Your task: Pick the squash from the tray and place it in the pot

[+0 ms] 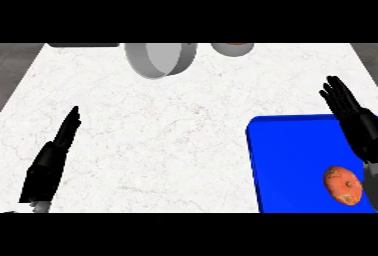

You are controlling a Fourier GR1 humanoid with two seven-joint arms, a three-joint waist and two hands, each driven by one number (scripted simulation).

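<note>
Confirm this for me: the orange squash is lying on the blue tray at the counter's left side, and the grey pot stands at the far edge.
One thing is wrong: the side. The head view shows the blue tray at the counter's right side, not its left. The rest holds: the orange squash lies on the tray, and the grey pot stands at the far edge.
</note>
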